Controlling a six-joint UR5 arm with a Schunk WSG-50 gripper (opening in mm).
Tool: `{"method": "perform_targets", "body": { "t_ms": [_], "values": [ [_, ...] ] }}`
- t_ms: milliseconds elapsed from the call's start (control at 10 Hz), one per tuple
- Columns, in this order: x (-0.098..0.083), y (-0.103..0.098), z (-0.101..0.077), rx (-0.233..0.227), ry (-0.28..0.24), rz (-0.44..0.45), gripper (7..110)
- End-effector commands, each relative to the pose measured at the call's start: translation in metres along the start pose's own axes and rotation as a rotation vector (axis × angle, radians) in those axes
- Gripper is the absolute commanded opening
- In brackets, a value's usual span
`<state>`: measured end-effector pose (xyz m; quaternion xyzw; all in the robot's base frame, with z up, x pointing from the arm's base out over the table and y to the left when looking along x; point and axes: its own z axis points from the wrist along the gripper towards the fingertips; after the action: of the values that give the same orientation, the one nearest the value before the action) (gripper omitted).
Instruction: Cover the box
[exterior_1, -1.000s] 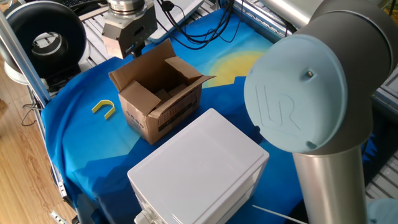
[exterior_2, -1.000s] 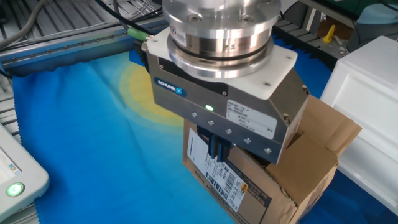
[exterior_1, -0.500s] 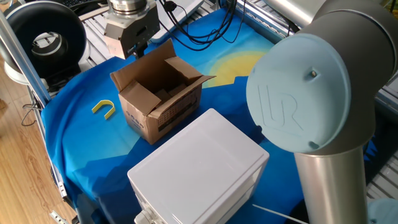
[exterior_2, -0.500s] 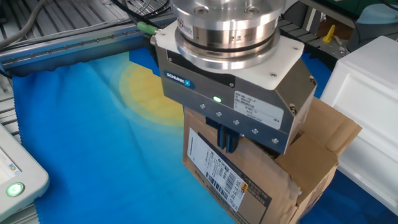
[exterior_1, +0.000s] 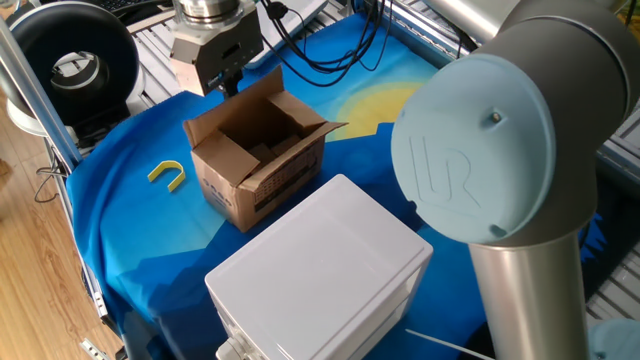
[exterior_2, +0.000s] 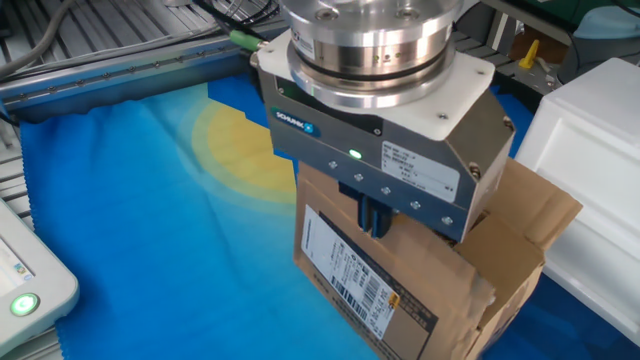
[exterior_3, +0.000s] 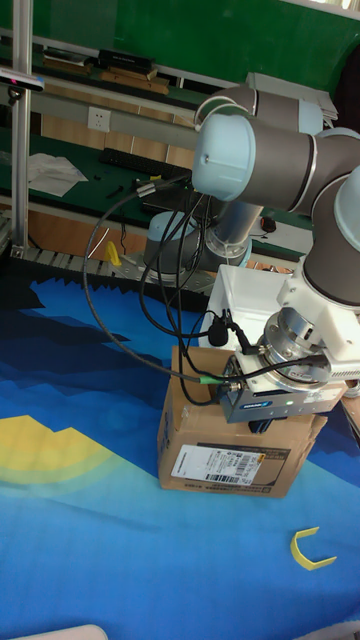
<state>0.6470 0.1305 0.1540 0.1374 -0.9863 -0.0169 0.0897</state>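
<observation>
The box (exterior_1: 268, 178) is a small brown carton with black print on its side, standing on the blue cloth with its top flaps open. My gripper (exterior_1: 228, 82) sits at the box's far-left flap (exterior_1: 252, 98), fingers together and pressing against it, and the flap stands nearly upright. In the other fixed view the gripper (exterior_2: 375, 226) hangs over the labelled side of the box (exterior_2: 365, 290), its dark fingers (exterior_2: 372, 212) closed with nothing between them. The tall view shows the gripper (exterior_3: 262, 427) at the box's (exterior_3: 228, 455) top edge.
A larger white plastic box (exterior_1: 320, 265) stands right next to the carton, on the near side. A yellow U-shaped piece (exterior_1: 168, 174) lies on the cloth to the left. My arm's big elbow joint (exterior_1: 480, 140) fills the right. Cables (exterior_1: 320, 40) trail behind the carton.
My gripper has shifted a little toward the box. The far-left flap it touches is still nearly upright.
</observation>
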Motion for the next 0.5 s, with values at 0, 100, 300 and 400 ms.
{"method": "perform_targets", "body": {
  "t_ms": [0, 100, 300, 400],
  "values": [
    [0.0108, 0.0077, -0.0013, -0.029, 0.041, 0.022, 7],
    [0.0128, 0.0086, -0.0013, -0.033, 0.049, 0.025, 7],
    [0.0153, 0.0093, -0.0001, -0.036, 0.061, 0.029, 7],
    [0.0157, 0.0094, 0.0016, -0.036, 0.063, 0.032, 7]
  ]
}}
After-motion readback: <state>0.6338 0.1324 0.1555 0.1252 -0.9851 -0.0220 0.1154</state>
